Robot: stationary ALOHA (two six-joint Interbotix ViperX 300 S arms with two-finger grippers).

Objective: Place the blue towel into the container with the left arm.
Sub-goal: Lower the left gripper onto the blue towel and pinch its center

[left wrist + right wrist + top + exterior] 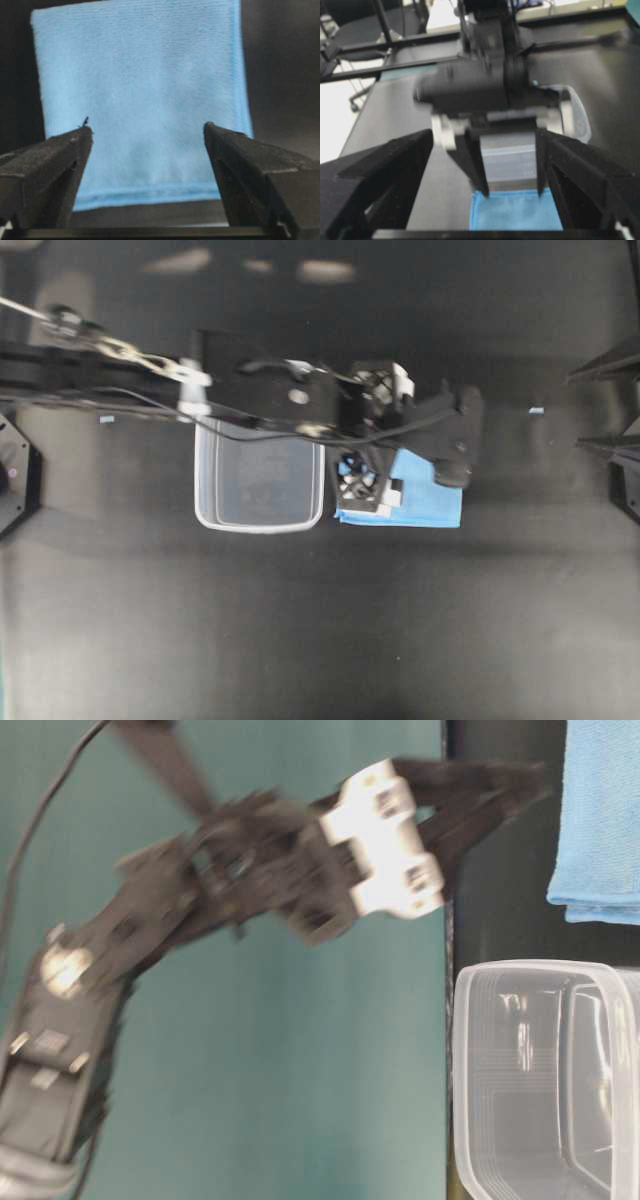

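The blue towel (425,502) lies flat on the black table, just right of the clear container (258,518), which is empty. My left gripper (362,490) reaches across the container's far rim and points down over the towel. It is open and empty. In the left wrist view its jaws (147,127) straddle the towel (140,85). In the right wrist view its fingertips (481,190) are above the towel, not touching it. My right gripper (485,134) is open and empty, back at the right side (598,405), facing the towel.
The left arm (120,365) stretches from the left over the container's back rim. In the table-level view the towel (600,820) and container (545,1070) lie side by side. Small pale marks (536,410) (107,419) sit on the table.
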